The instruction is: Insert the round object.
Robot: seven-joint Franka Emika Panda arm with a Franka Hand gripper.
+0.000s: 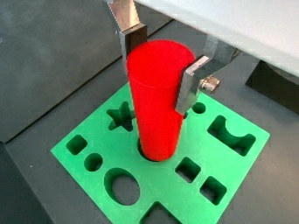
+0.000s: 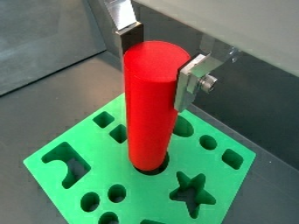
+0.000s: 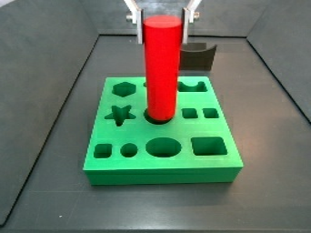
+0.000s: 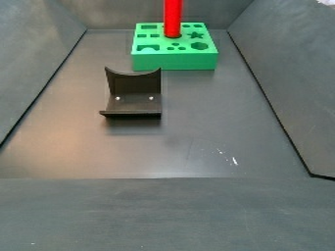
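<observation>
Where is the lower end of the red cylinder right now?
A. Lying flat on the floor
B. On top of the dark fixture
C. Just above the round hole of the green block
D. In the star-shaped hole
C: the red cylinder stands upright with its foot just above the green block's round hole, the gripper at its top.
</observation>
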